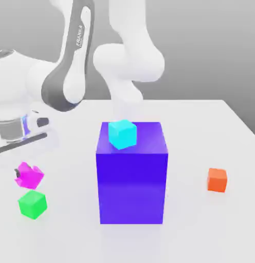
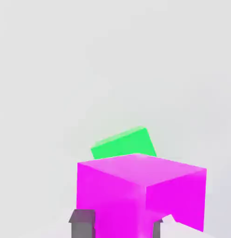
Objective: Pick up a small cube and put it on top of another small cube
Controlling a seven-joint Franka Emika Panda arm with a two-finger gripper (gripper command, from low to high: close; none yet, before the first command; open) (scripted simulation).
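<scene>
Nearest in the exterior view sits the green cube (image 1: 32,204) on the counter (image 1: 201,231). Just behind it, the fingers (image 2: 83,222) pinch the small magenta cube (image 1: 30,175). Farther back, a cyan cube (image 1: 123,133) tops the big blue-purple block (image 1: 132,180).

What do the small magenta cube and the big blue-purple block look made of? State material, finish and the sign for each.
Small magenta cube: looks like slightly translucent, glossy plastic; its faces glow unevenly, though this is a render.
Big blue-purple block: looks like smooth solid plastic, satin finish; flat even colour, soft sheen on top.
</scene>
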